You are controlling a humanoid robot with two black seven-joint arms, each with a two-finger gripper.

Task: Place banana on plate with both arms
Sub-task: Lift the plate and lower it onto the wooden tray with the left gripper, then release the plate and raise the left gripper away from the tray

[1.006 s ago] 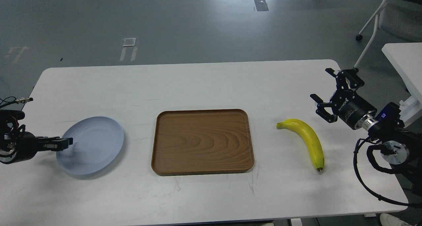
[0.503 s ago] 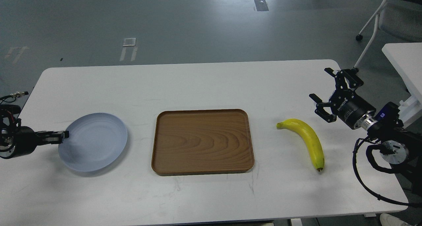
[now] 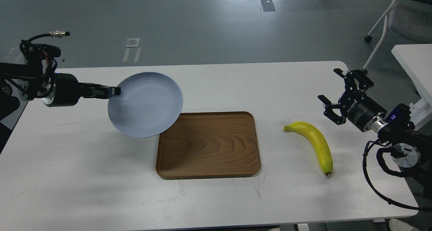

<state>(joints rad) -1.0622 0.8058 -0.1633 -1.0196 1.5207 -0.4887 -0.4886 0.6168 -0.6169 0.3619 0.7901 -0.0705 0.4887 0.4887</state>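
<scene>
My left gripper (image 3: pixel 114 91) is shut on the left rim of the pale blue-grey plate (image 3: pixel 146 104) and holds it in the air, tilted, over the table and the wooden tray's far-left corner. The yellow banana (image 3: pixel 315 143) lies on the table at the right, stem to the left, dark tip toward me. My right gripper (image 3: pixel 332 92) is open and empty, hovering to the right of and beyond the banana, apart from it.
A brown wooden tray (image 3: pixel 207 145) lies in the middle of the white table (image 3: pixel 216 197). A second white table (image 3: pixel 413 65) and a chair (image 3: pixel 401 18) stand at the far right, off the table's edge.
My left gripper has lifted the plate off the table and carried it up and to the right, toward the tray. The banana and the right arm have stayed put.
</scene>
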